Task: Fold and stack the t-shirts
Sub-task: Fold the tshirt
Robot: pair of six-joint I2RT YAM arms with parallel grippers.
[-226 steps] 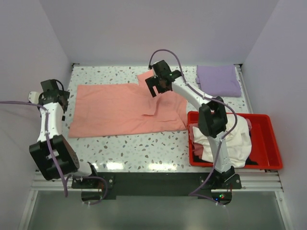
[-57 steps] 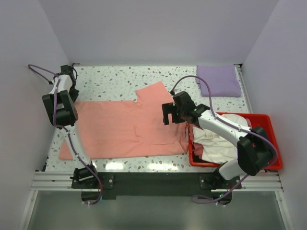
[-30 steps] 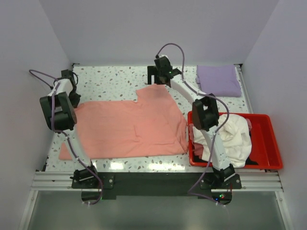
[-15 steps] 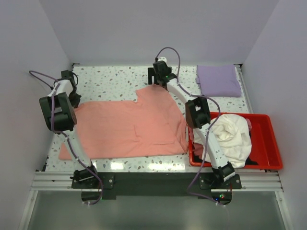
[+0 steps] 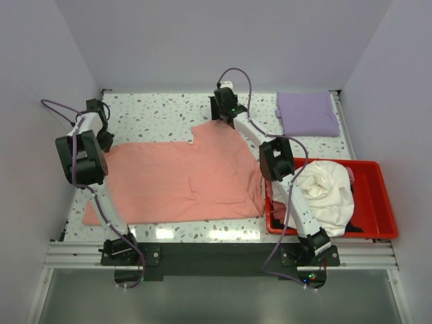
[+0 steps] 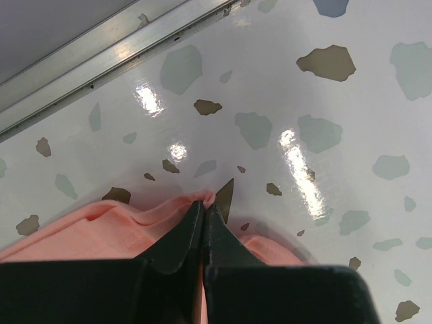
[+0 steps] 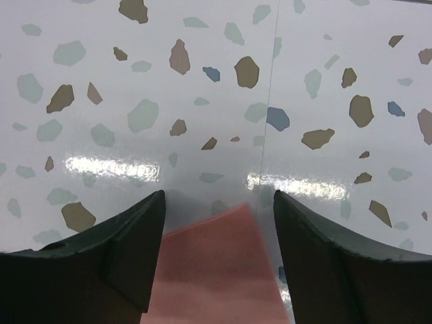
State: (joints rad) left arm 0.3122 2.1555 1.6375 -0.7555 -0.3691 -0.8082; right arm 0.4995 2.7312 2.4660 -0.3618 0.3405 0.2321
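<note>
A salmon-pink t-shirt [image 5: 182,177] lies spread flat across the table. At its far left corner my left gripper [image 5: 103,140] is shut on a pinch of the pink hem [image 6: 169,210], low on the table. My right gripper [image 5: 221,115] hangs over the shirt's far corner [image 7: 226,260]. That gripper [image 7: 219,196] is open, one finger on each side of the pink tip and neither touching it. A folded lavender t-shirt [image 5: 308,113] rests at the back right. A cream-white t-shirt [image 5: 329,191] is heaped in the bin.
The red bin [image 5: 386,201] stands at the front right beside the shirt's right edge, with dark cloth under the white heap. A metal rail [image 6: 101,64] runs along the table's left side near my left gripper. Walls enclose three sides of the speckled table [image 5: 162,111].
About two seconds ago my right arm was by the bin; it has swung to the shirt's far corner and has barely shifted in the last second. The left arm has moved down to the shirt's far left corner.
</note>
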